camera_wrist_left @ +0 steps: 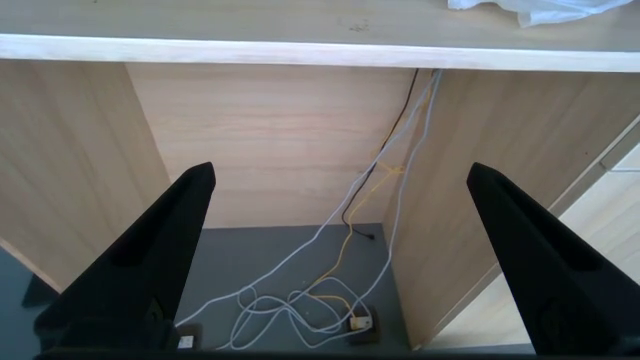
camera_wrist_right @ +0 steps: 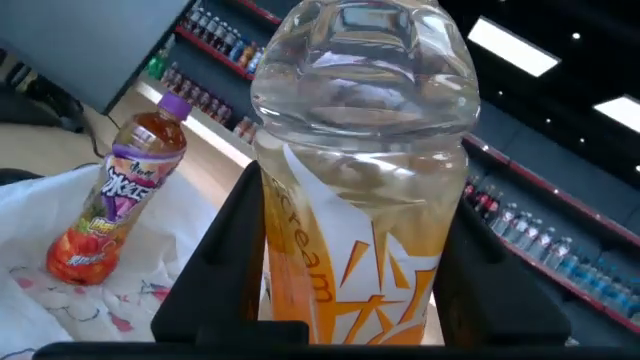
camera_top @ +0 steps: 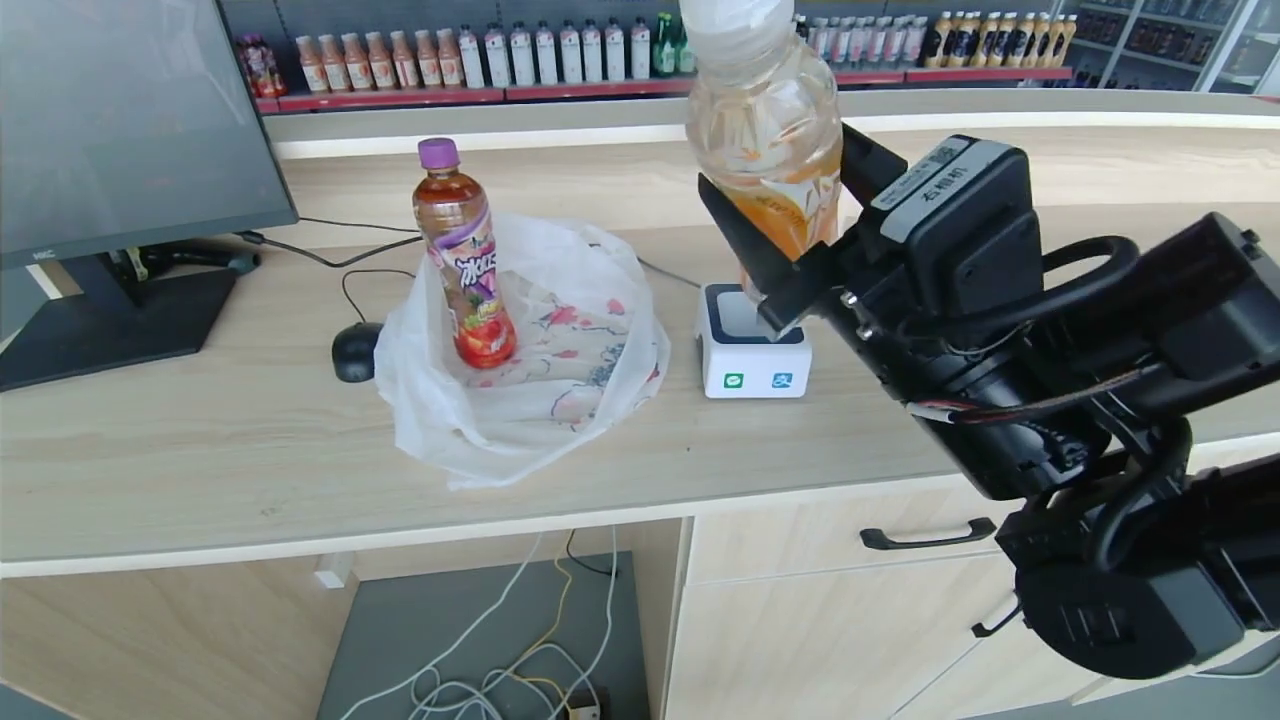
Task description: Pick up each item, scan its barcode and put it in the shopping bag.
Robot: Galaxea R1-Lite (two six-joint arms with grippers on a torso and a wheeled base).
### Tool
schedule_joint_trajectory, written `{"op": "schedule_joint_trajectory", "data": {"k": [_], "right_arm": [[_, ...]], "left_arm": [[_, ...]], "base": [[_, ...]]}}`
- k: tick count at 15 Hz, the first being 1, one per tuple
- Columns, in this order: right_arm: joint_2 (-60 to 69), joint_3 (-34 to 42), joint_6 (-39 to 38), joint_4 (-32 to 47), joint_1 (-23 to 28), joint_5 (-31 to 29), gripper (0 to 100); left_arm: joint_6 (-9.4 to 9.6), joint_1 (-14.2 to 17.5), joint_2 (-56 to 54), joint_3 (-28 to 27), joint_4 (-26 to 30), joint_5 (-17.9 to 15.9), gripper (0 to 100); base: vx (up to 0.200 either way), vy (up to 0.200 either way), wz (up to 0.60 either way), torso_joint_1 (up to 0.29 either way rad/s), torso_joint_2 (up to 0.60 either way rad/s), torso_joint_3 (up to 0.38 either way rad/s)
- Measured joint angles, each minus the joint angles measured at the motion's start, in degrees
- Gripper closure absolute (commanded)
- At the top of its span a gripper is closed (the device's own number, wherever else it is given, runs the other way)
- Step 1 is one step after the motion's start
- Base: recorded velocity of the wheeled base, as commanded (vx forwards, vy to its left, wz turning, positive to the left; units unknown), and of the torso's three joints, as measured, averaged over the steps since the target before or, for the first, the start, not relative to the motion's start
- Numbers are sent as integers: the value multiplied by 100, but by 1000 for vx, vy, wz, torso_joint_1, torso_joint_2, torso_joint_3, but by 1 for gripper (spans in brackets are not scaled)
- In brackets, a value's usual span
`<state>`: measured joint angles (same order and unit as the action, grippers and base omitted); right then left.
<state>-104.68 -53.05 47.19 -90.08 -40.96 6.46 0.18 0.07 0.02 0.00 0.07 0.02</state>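
My right gripper point(camera_top: 790, 265) is shut on a clear bottle of orange drink point(camera_top: 765, 130), holding it upright above the white scanner box point(camera_top: 752, 355) on the counter. The same orange drink bottle point(camera_wrist_right: 360, 200) sits between the right gripper's black fingers point(camera_wrist_right: 225, 260) in the right wrist view. A purple-capped tea bottle point(camera_top: 463, 255) stands upright inside the white plastic shopping bag point(camera_top: 590, 350), left of the scanner. That tea bottle point(camera_wrist_right: 118, 205) stands left of the held bottle. My left gripper point(camera_wrist_left: 335, 260) is open above the counter edge, facing the cabinet recess with nothing between its fingers.
A monitor point(camera_top: 120, 120) on a black stand occupies the counter's left end, with a black mouse point(camera_top: 354, 352) beside the bag. Cables point(camera_wrist_left: 330, 300) lie on the floor under the counter. A drawer handle point(camera_top: 925, 538) sits below the scanner. Shelves of bottles point(camera_top: 560, 55) line the back.
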Motion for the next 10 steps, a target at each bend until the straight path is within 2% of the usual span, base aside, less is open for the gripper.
{"op": "schedule_joint_trajectory", "data": {"k": [5,10], "right_arm": [[-340,-179,994,17,566,1434,100],[-623,-234,1428,16,1053,2178,100]], "left_arm": [[0,0,0,0,-5,2,0],[0,-2,0,0,-2,-2,0]], "base": [[0,0,0,0,0,0],[0,0,0,0,0,0]]}}
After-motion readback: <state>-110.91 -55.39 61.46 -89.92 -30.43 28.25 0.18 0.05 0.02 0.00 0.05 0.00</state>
